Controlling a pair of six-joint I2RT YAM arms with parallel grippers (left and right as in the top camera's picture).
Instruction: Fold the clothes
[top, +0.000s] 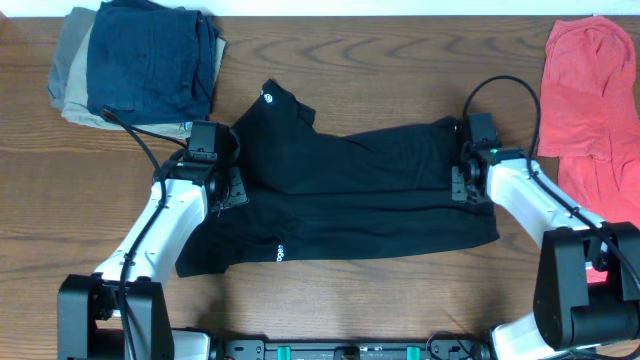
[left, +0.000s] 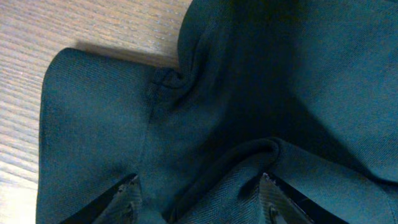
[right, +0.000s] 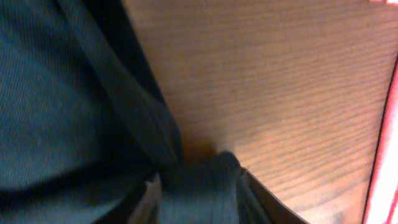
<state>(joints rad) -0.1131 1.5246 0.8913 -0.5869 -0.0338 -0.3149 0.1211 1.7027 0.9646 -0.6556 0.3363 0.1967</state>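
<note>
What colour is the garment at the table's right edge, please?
The garment is coral red, clearest in the overhead view.

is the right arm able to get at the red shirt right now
Probably, for reach: the red shirt lies close beside the right gripper with only bare table between. Its fingers are parted over the black garment, so it wouldn't need to let go first.
</note>
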